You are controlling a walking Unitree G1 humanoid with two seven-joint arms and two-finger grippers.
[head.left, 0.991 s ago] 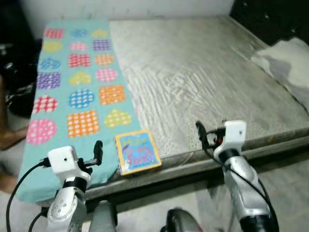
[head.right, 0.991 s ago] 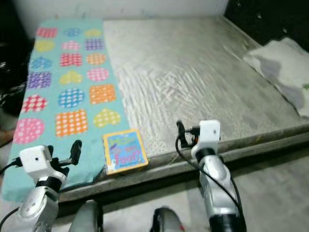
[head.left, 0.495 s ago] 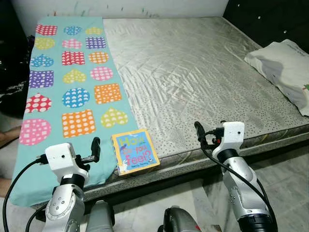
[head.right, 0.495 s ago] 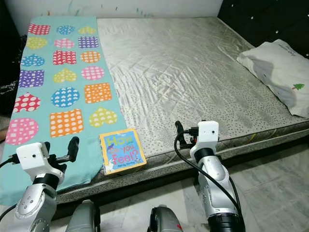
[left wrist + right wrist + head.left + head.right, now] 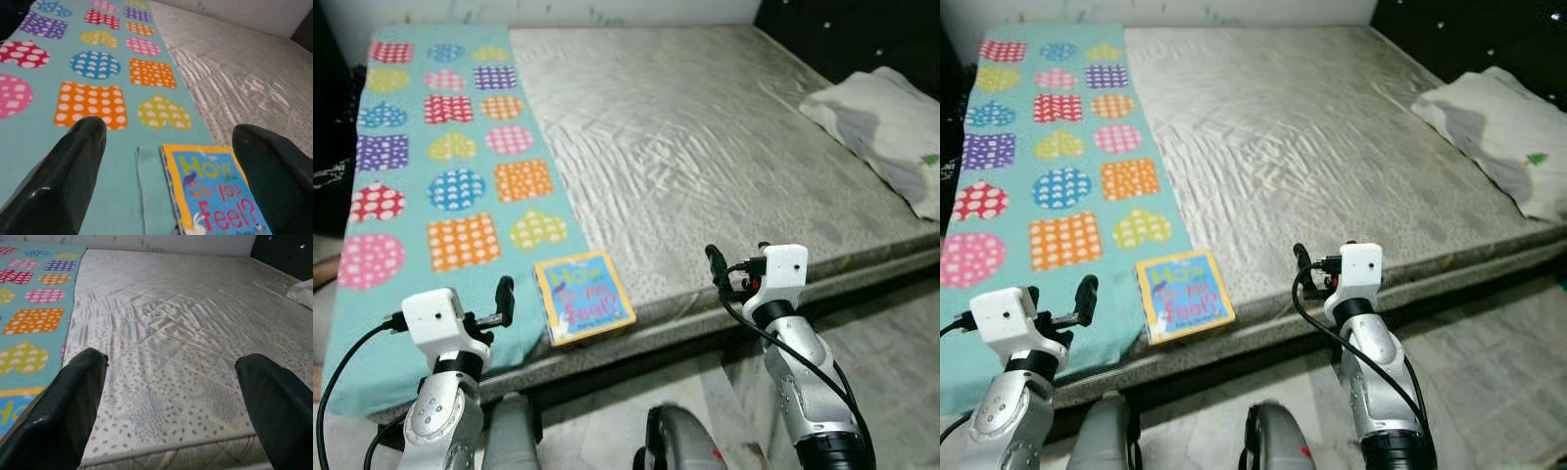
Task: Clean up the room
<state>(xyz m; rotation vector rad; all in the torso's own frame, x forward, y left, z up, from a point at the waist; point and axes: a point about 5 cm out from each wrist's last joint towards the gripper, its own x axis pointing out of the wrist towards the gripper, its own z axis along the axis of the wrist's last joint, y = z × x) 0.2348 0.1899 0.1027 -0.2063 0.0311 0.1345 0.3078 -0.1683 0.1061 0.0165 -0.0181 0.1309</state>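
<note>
A small picture book (image 5: 584, 297), yellow-edged with "How Do You Feel?" on its blue cover, lies flat at the bed's front edge, partly on the teal blanket (image 5: 440, 176). My left gripper (image 5: 168, 129) is open, held low just left of the book and apart from it; the book's cover (image 5: 215, 196) shows between its fingers. Right of the book, my right gripper (image 5: 171, 360) hovers open over the front edge of the grey mattress (image 5: 705, 127), holding nothing.
The teal blanket with coloured hearts and squares covers the bed's left side. A white pillow (image 5: 886, 122) lies at the far right of the bed. Grey tiled floor (image 5: 901, 323) runs along the bed's front and right.
The whole picture has shifted and sharpened as the camera moved. The book stays where it was on the bed, and both grippers keep their pose, open.
</note>
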